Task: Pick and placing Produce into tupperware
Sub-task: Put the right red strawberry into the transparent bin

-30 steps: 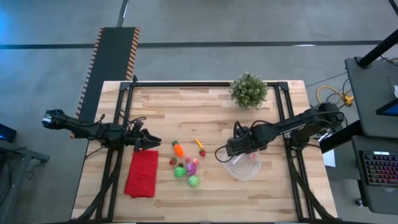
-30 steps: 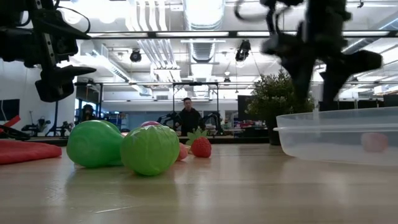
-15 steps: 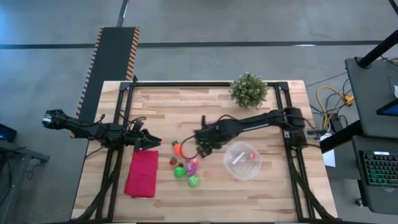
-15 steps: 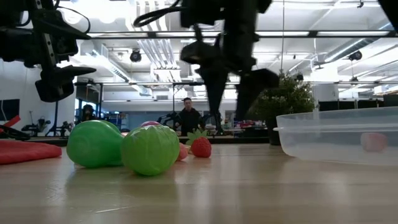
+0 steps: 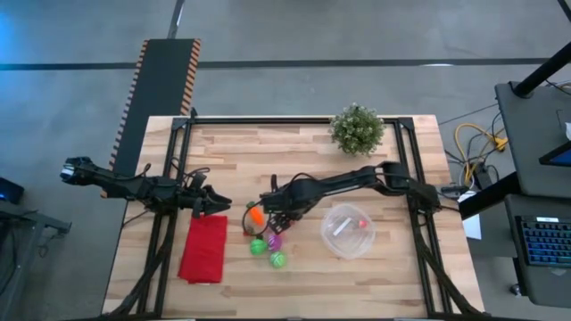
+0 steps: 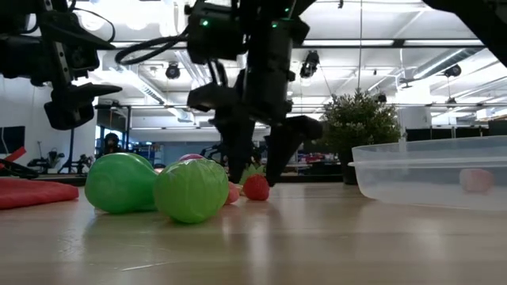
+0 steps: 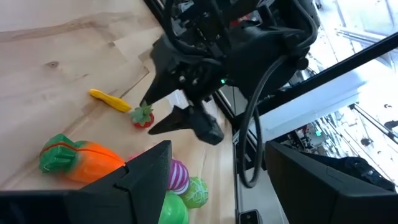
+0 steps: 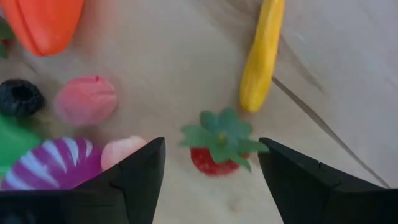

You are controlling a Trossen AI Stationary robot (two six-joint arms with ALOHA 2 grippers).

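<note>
Several produce pieces lie clustered mid-counter in the high view: an orange carrot point(image 5: 255, 215), a pink-purple piece point(image 5: 273, 240) and two green pieces point(image 5: 277, 259). We see the right tool point(image 5: 278, 217) reaching over that cluster, while the tupperware point(image 5: 348, 230) sits well apart toward the right arm's base with one red piece inside. The left tool point(image 5: 217, 203) waits above the red cloth point(image 5: 203, 248).

Low view: we note the right tool point(image 6: 255, 170) with its fingers spread, tips straddling a strawberry point(image 6: 255, 187) close to the counter point(image 6: 317, 237). Green pieces point(image 6: 190, 190) sit in front; the tupperware point(image 6: 432, 170) stands off to the side.

Left wrist view: the left tool's fingers point(image 7: 143, 168) appear parted, gripping nothing. Beyond them we see the right tool point(image 7: 165, 111) poised over the strawberry point(image 7: 142, 117), with a yellow piece point(image 7: 110, 99) just beside it and the carrot point(image 7: 81, 157) nearer.

Right wrist view: the strawberry point(image 8: 219, 145) lies between the spread fingers point(image 8: 134, 180), the yellow piece point(image 8: 261, 53) near.

We judge the grasp is next: centre on the red body rather than the leaves, descend fully, then close without nudging the neighbours.
</note>
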